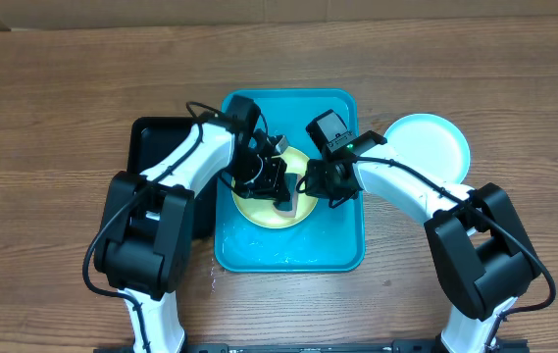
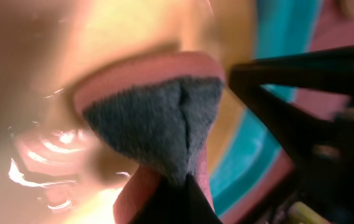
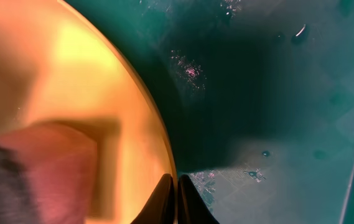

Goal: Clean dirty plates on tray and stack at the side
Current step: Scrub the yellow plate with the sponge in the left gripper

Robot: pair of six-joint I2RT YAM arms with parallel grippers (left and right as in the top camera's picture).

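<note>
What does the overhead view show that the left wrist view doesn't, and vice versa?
Overhead only: a black tray and a cyan plate, both outside the blue tray. Left wrist only: the wet glints beside the dark grey scrub face of the sponge. Both: the left claw holding that sponge on the yellow-green plate in the blue tray.

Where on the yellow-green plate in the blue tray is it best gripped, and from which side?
Probably its thin rim on the right side, coming from the right: the plate lies flat in the tray, and the sponge covers its middle. The right gripper pinches it there.
</note>
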